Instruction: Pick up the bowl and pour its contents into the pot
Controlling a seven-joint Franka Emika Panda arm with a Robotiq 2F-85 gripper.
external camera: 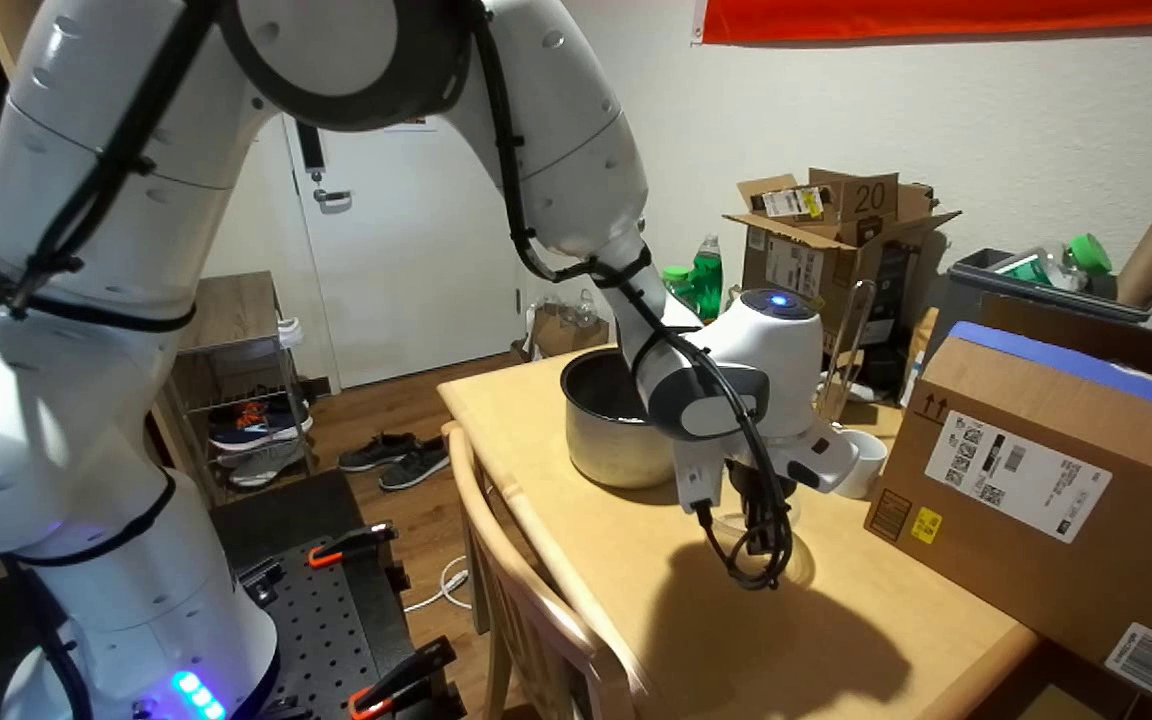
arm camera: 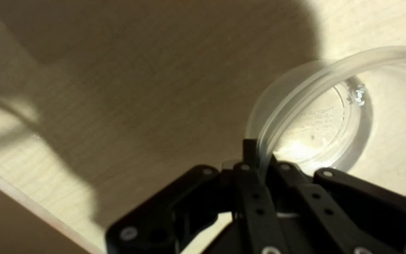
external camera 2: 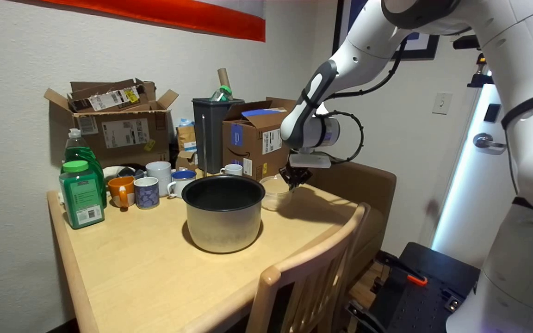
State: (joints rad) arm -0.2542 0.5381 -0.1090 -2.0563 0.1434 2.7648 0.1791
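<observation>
The bowl is a small round translucent dish. It shows in the wrist view (arm camera: 317, 120) with a few white grains inside, and in an exterior view (external camera 2: 275, 200), close beside the pot. My gripper (arm camera: 261, 153) is shut on the bowl's rim, one finger outside the wall and one inside. In an exterior view the gripper (external camera 2: 295, 179) is at the bowl's side away from the pot. I cannot tell whether the bowl's base touches the table. The wide silver-grey pot (external camera 2: 224, 226) with a dark inside stands upright on the table, also seen in an exterior view (external camera: 616, 445).
Several mugs, including an orange one (external camera 2: 121, 190) and a blue patterned one (external camera 2: 146, 193), stand along the wall side with green bottles (external camera 2: 82, 196). A large cardboard box (external camera: 1046, 510) stands at the table's far end. A wooden chair (external camera 2: 312, 277) is at the table's edge.
</observation>
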